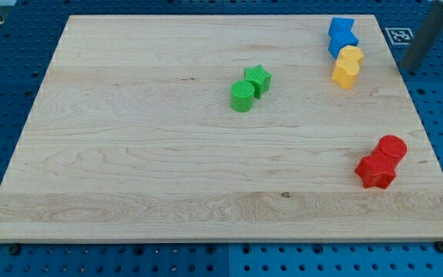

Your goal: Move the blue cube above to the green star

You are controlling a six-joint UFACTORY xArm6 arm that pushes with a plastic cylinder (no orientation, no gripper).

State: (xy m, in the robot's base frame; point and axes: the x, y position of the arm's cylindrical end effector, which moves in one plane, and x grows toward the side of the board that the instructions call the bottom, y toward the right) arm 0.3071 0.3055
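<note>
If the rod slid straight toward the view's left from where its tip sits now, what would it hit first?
Probably the yellow blocks. My tip is off the board's right edge, level with them; the blue blocks sit slightly higher. Depth is uncertain.

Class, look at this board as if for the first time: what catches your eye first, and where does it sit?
The bright clusters stand out on the pale wooden board: two blue blocks stacked close with two yellow blocks at the view's top right, and a red pair at the lower right. Near the middle, the green star touches a green cylinder. My tip hangs off the board's right edge, right of the yellow blocks.
</note>
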